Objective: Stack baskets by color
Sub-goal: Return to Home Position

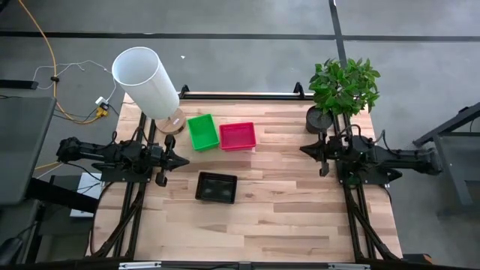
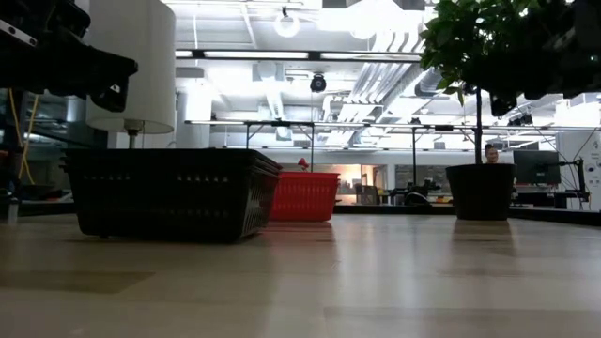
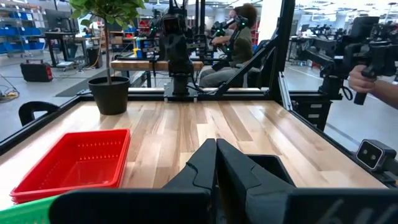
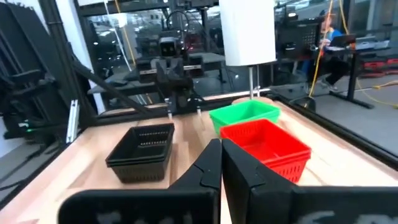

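Note:
Three stacks of baskets rest on the wooden table. The green baskets (image 1: 202,131) and the pink baskets (image 1: 237,136) sit side by side toward the far edge, and the black baskets (image 1: 217,187) lie nearer the middle. In the right wrist view the black baskets (image 4: 142,151), the green baskets (image 4: 244,114) and the pink baskets (image 4: 266,146) all show. My left gripper (image 1: 184,161) hangs shut at the table's left, pointing level toward the right. My right gripper (image 1: 304,149) hangs shut at the table's right, pointing level toward the left. Neither holds anything.
A large white cylinder (image 1: 146,80) on a round base stands at the far left corner. A potted plant (image 1: 341,94) stands at the far right. A black frame (image 1: 240,95) edges the table's far side. People show in the room beyond the table.

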`<move>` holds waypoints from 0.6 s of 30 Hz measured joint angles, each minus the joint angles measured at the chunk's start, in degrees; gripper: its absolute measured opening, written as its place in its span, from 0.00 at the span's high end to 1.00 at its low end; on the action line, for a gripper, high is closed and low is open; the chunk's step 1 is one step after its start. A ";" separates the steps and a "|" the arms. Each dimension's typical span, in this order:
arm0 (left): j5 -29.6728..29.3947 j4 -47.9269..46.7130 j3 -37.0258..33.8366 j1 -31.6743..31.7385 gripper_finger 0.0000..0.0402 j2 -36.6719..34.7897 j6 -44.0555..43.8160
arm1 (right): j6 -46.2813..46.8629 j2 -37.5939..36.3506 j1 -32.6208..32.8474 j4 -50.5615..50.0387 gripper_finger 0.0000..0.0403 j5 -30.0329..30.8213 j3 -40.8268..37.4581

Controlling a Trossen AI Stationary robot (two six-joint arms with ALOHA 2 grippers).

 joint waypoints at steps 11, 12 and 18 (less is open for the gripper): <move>-0.02 0.07 0.02 -0.01 1.00 -0.02 0.00 | -4.24 -6.34 -0.84 -11.41 1.00 -1.32 -0.48; 0.00 0.09 0.02 -0.02 1.00 -0.01 0.00 | -5.57 -6.36 -0.86 -10.94 1.00 -0.37 -0.59; 0.00 0.09 0.00 -0.02 1.00 -0.02 0.00 | -5.31 -6.37 -0.91 -10.28 1.00 2.29 -0.69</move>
